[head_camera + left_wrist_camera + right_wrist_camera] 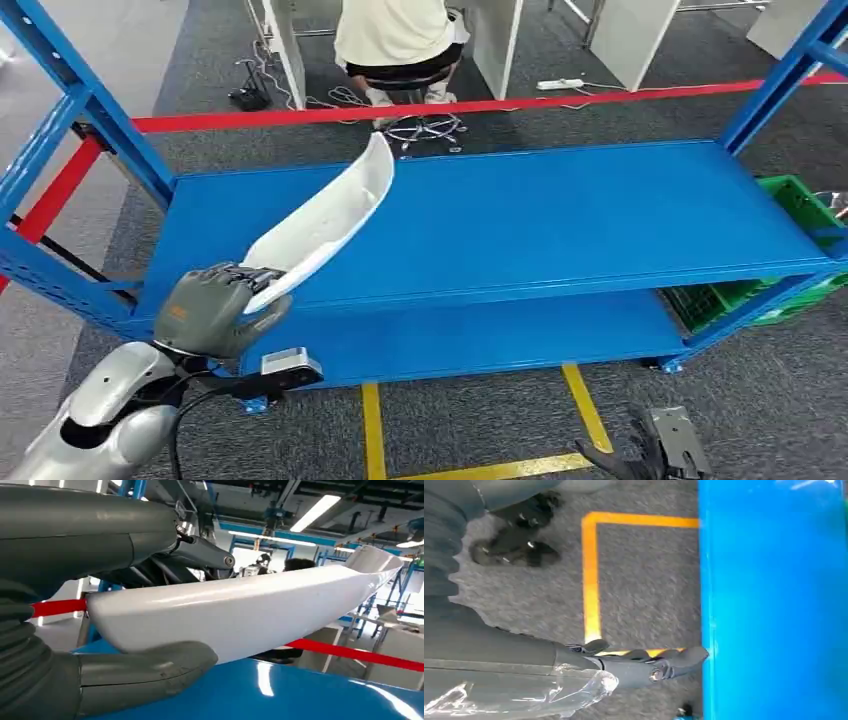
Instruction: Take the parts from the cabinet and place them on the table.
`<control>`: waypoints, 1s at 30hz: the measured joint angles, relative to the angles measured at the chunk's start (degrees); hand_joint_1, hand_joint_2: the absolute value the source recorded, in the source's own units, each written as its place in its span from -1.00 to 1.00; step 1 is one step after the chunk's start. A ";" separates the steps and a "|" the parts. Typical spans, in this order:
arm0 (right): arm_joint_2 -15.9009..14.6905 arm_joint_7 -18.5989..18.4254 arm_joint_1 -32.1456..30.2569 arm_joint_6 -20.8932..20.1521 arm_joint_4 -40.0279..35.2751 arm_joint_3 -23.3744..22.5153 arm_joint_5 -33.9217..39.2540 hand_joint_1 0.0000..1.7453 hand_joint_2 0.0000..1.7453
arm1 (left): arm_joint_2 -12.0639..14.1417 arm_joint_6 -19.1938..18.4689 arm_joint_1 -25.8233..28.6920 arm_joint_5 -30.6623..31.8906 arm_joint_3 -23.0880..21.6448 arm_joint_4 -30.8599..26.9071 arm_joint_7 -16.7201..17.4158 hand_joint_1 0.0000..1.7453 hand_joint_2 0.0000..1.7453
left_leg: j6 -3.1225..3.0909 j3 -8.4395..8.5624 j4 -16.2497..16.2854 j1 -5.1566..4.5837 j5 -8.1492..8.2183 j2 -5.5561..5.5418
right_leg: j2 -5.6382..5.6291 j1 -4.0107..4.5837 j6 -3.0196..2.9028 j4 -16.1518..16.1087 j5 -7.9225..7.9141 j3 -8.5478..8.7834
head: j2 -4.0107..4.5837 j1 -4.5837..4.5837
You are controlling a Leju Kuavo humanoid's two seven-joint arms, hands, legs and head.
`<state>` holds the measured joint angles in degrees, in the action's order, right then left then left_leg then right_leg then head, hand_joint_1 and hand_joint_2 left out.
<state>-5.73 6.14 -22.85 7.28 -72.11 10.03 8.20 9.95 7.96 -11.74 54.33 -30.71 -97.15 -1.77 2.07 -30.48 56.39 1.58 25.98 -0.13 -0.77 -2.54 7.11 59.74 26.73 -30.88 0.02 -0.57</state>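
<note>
White glossy curved part [325,225], long and shell-like, is gripped at its near end by the left hand [215,305]; far tip points to about 1 o'clock and sits raised over the top shelf [560,215] of the blue metal rack [470,335]. Left wrist view: thumb [145,672] wraps one side of the part [240,612], darker fingers [200,555] clamp the other side, blue shelf surface [280,695] right under it. Cannot tell if the part's near end touches the shelf. Silver left arm [105,415] comes in at 7 o'clock.

Right hand [655,450] hangs low at 5 o'clock, over grey carpet [770,400] near yellow floor tape [372,425]. Right wrist view: fingers [649,665] stretched out and apart, holding nothing, tips close to the blue rack edge [774,605]; clear plastic film [524,695] on the hand's cover.

Green crate [790,215] sits at 3 o'clock, beside the rack's right end. Red barrier tape runs across behind the rack. Beyond it at 12 o'clock a person [395,40] sits on a wheeled stool [420,125], cables and a power strip [560,84] on the floor nearby.
</note>
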 joint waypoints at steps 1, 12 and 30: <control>0.00 -0.09 -0.13 0.00 -0.13 -0.18 0.04 -1.00 1.00 | 0.15 0.04 0.20 0.07 0.06 -0.49 -0.04 1.00 1.00 | 0.12 -0.44 0.67 -0.11 -0.01 -0.20 | 0.20 -0.30 -0.70 0.24 0.72 -0.76 | 0.00 -0.18; 0.15 3.83 -0.76 -1.12 -2.89 -1.67 -1.62 -1.00 1.00 | 1.66 2.76 2.56 3.46 0.74 -3.83 -1.36 1.00 1.00 | -1.68 -5.29 13.98 -1.36 7.18 0.02 | 0.19 1.75 -5.22 1.35 -2.39 -6.38 | 0.00 -1.01; 9.75 10.16 -5.59 -15.02 -27.76 -17.73 -5.51 -1.00 1.00 | 2.14 10.12 15.16 3.78 1.53 -19.04 -4.18 1.00 1.00 | -3.53 -4.83 0.49 -3.03 -3.37 4.42 | 5.65 1.99 -0.78 -0.46 2.92 3.49 | 0.00 -0.07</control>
<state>4.02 16.31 -28.44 -7.74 -99.87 -7.69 2.69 12.09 18.08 3.43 58.12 -29.18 -116.19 -5.95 -1.45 -35.31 56.88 -1.46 22.61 4.29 4.89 -0.55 6.32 59.28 29.65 -27.40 0.02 -0.63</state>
